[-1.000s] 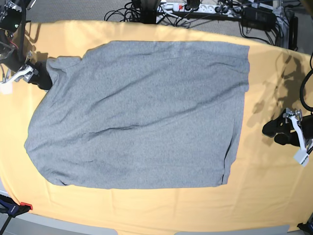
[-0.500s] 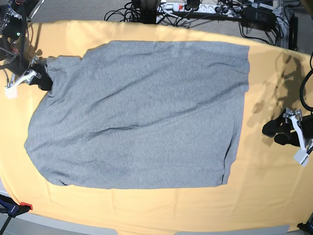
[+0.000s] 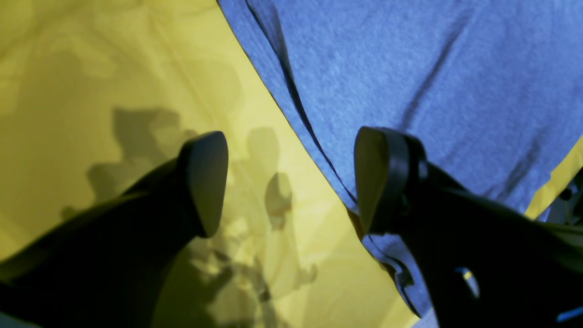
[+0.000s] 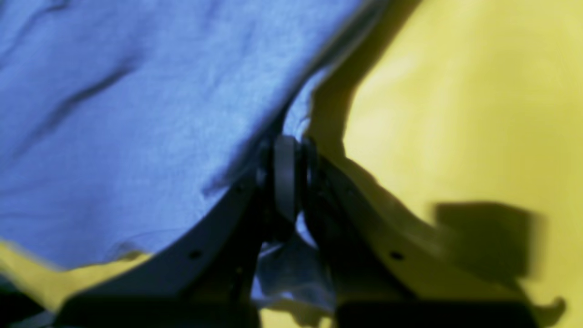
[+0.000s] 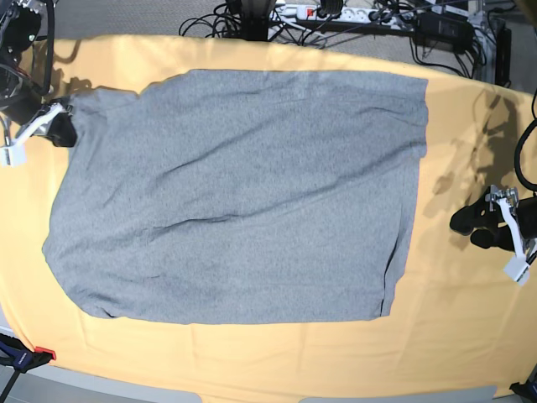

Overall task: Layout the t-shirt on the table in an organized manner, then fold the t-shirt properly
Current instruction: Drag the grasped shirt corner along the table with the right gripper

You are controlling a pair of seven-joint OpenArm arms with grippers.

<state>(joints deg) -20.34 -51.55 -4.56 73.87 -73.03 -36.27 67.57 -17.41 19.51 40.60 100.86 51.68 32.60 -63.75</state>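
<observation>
A: What has changed at the right gripper (image 5: 60, 128)?

B: A second ago its jaws stood apart at the shoulder edge of the t-shirt (image 5: 243, 193). Now they are pinched tight on that edge; the right wrist view shows grey cloth caught between the fingers (image 4: 286, 177). The gripper has also drawn outward and up a little, and the sleeve corner has gone with it, so the shirt's upper left corner lies stretched further toward the table's edge.

A: And the left gripper (image 5: 477, 227)?

B: Unmoved. Its jaws stand wide, holding nothing, above bare table (image 5: 470, 319) just beyond the shirt's hem. In its own wrist view one finger (image 3: 205, 182) is over the yellow cloth and the other over the hem.

A: Where is the shirt from there?

B: Between the two grippers, spread flat with the plain grey side up, a few shallow creases across it.

A: Anything further out?

B: Past the table's far edge, cables and a power strip (image 5: 323, 12); near the right arm's side, a red-tipped clamp (image 5: 25, 357) at the front corner.
</observation>
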